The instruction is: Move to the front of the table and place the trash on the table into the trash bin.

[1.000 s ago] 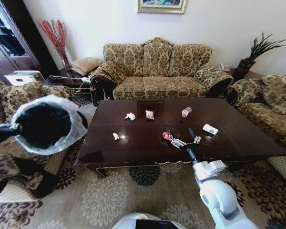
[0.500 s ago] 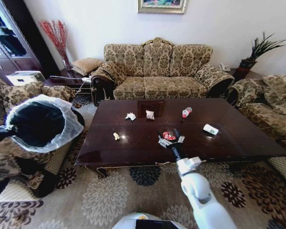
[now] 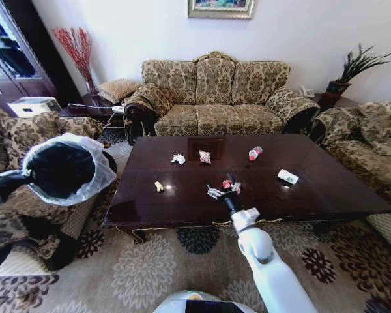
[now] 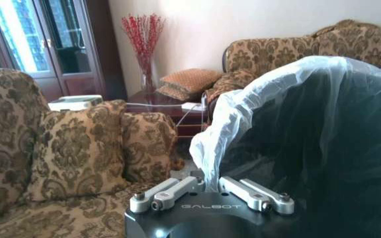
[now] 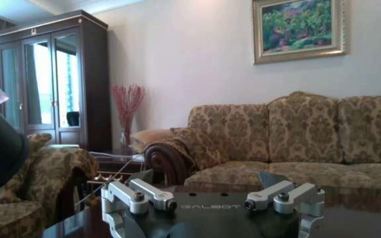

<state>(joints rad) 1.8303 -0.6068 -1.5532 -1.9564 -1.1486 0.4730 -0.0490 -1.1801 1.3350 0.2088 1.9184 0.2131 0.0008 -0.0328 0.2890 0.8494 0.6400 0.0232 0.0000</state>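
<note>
Your right tool [image 3: 223, 188] hovers low over the counter [image 3: 313, 195], jaws spread, beside the red wrapper [image 3: 227, 185], nothing gripped; your left tool [image 4: 207, 194] is clenched on the bin [image 3: 62, 171] liner; all trash lies uncollected: scrap [image 3: 158, 186], papers [image 3: 178, 158], bottle [image 3: 254, 153], carton [image 3: 287, 176].

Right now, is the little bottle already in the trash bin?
No, the bottle lies on the table, far from the trash bin.
</note>
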